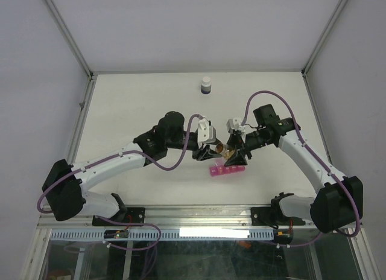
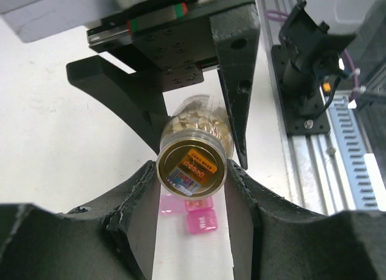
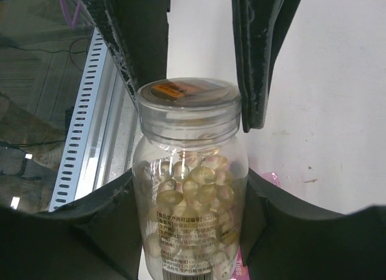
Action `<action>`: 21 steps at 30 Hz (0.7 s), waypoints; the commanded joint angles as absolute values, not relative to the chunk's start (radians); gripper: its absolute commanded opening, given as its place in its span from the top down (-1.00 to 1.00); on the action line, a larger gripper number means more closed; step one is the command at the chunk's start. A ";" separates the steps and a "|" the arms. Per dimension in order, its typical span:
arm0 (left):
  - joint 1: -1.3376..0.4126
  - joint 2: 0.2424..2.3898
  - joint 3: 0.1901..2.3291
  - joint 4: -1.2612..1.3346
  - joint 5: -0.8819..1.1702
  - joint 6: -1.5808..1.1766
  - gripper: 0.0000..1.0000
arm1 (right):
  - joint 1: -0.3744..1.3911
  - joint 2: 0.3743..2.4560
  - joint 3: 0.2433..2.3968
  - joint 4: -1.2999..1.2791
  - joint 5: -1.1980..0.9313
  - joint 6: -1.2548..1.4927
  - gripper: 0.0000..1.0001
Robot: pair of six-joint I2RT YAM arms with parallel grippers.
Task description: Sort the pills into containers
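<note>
Pills [image 3: 192, 186] are yellow-amber beads packed in a clear bottle [image 1: 222, 149] with a clear cap [image 2: 193, 166] and orange label, held tilted, cap end up, above the surface [image 1: 145, 99] mid-front. The right end effector [image 1: 233, 153] clamps the bottle body, and the left end effector [image 1: 212, 151] is closed narrow on the cap. The pink strip organiser [image 1: 227, 170] lies on the surface right below, lids' state unclear, near the front rail [image 1: 199, 215]; open surface to left, right and back, with a dark white-capped bottle [image 1: 206, 85] well apart near the far edge.
</note>
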State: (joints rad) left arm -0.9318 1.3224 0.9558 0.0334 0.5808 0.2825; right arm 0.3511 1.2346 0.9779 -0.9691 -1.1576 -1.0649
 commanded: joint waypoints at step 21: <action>-0.887 1.042 0.592 0.599 0.329 -0.510 -0.97 | 0.337 1.216 1.022 -0.897 -1.192 -1.034 1.00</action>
